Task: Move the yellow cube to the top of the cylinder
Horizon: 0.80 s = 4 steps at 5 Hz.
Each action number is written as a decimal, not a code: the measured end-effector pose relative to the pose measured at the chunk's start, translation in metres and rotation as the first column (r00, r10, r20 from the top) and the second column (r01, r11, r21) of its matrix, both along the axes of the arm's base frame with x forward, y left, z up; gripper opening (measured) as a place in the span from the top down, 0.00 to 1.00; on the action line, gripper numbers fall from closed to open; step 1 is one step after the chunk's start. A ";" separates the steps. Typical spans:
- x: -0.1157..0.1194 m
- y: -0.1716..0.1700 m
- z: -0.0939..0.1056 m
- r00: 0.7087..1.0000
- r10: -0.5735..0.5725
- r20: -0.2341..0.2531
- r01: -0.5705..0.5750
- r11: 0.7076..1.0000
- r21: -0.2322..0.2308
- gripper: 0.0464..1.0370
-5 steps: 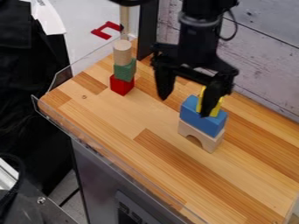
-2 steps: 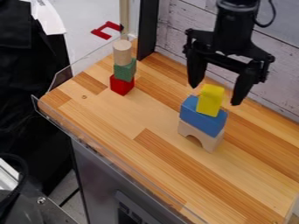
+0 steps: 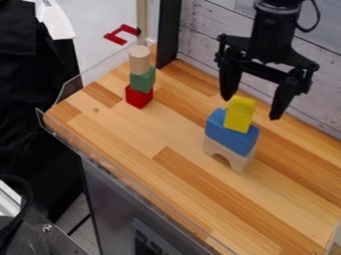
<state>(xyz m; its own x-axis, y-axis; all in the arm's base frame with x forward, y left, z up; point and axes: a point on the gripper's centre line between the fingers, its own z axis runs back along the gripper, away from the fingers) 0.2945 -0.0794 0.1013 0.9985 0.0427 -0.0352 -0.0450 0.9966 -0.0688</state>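
Note:
My gripper hangs open at the upper right, its two fingers spread wide around and a little above the level of the yellow cube's top. The yellow cube rests on a blue block, which lies on a wooden arch. Farther left, the pale wooden cylinder stands upright on a green block, and that one sits on a red cube.
The wooden tabletop has a clear plastic rim along its left and front edges. A dark upright post and a whitewashed plank wall stand behind it.
The gripper has shifted right and back from in front of the yellow cube, most of it before the middle frame, with a small move right since. Both stacks stayed put.

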 end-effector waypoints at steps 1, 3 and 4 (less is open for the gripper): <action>0.001 0.002 -0.001 1.000 0.021 -0.006 -0.021 1.000 -0.004 0.04; 0.004 0.010 -0.001 0.997 0.073 -0.005 -0.073 0.997 -0.020 0.04; 0.008 0.015 -0.001 0.993 0.118 0.008 -0.118 0.992 -0.037 0.04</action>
<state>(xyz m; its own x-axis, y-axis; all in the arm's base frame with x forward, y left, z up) 0.3023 -0.0649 0.1000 0.9869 0.1589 -0.0289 -0.1611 0.9812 -0.1064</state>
